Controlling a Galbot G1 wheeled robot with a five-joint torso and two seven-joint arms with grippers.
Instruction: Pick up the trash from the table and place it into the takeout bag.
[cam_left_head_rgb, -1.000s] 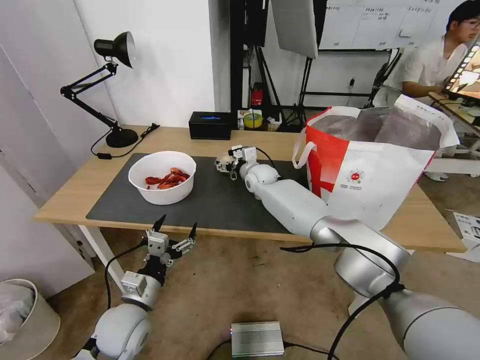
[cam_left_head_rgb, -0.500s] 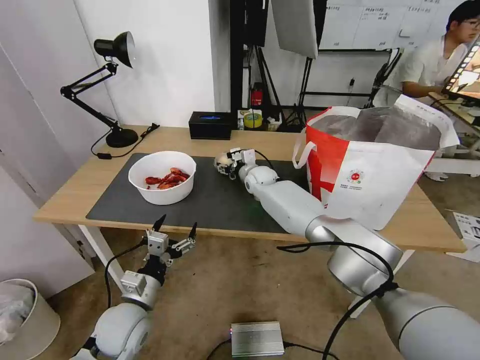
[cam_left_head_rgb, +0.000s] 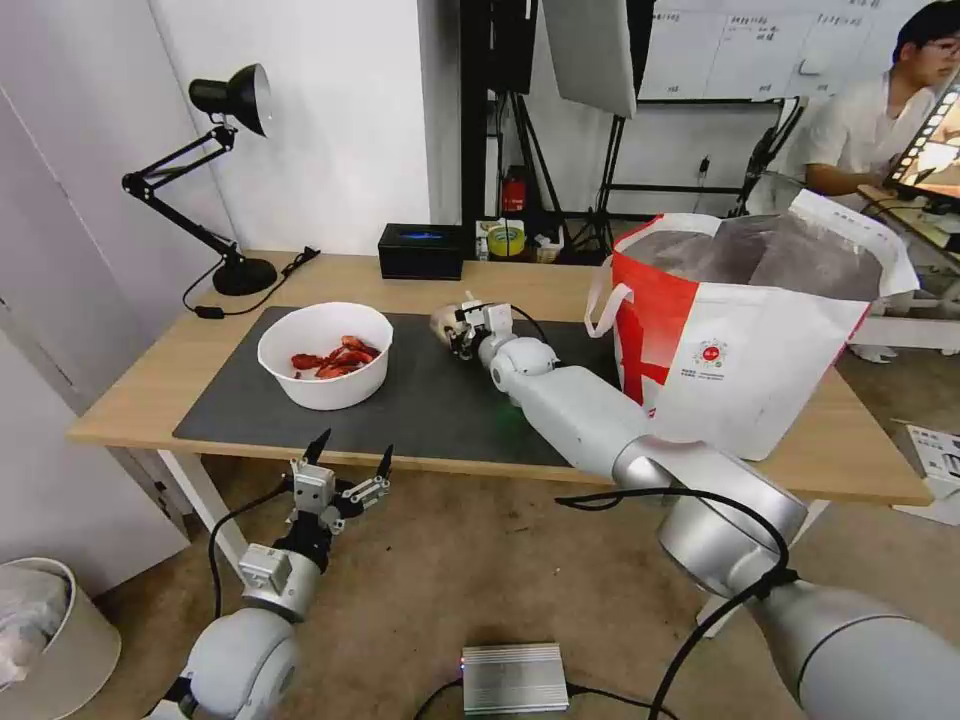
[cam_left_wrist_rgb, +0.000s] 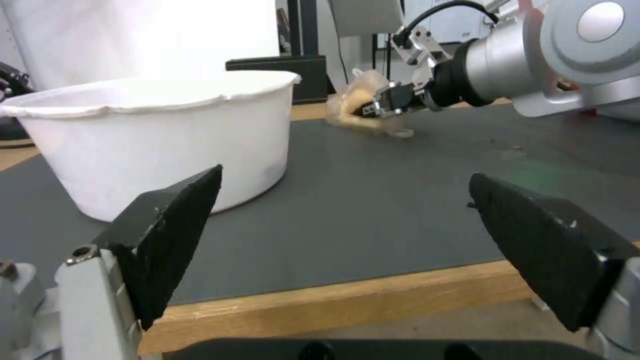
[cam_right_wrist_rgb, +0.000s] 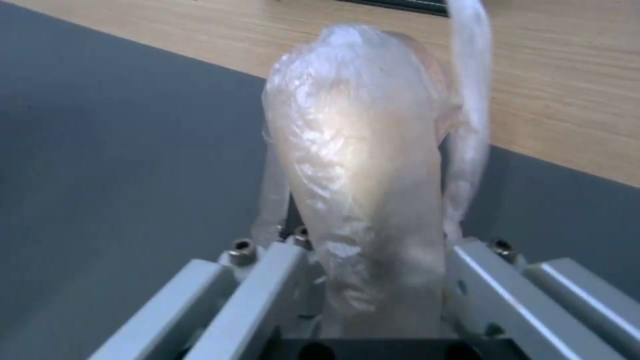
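The knotted beige plastic-wrapped ball (cam_left_head_rgb: 443, 320) (cam_left_wrist_rgb: 353, 102) (cam_right_wrist_rgb: 363, 165) is on the dark mat (cam_left_head_rgb: 430, 400) at mid-table. My right gripper (cam_left_head_rgb: 458, 326) (cam_left_wrist_rgb: 381, 106) (cam_right_wrist_rgb: 373, 300) is shut on it, and its plastic is squeezed between the metal fingers (cam_right_wrist_rgb: 247, 295). A white bowl of red shells (cam_left_head_rgb: 324, 353) (cam_left_wrist_rgb: 153, 135) stands on the mat's left part. The white-and-red takeout bag (cam_left_head_rgb: 760, 330) stands open on the table's (cam_left_head_rgb: 130, 390) right side. Below the table's front edge my left gripper (cam_left_head_rgb: 350, 463) (cam_left_wrist_rgb: 347, 225) hangs open, holding nothing.
A black desk lamp (cam_left_head_rgb: 225, 180) stands at the far left corner, and a black box (cam_left_head_rgb: 420, 250) sits at the back edge. On the floor are a bin (cam_left_head_rgb: 40, 630) at the left and a small silver box (cam_left_head_rgb: 513, 677) near my base.
My right gripper has edged slightly down, with the ball between its fingers. The left arm has not moved.
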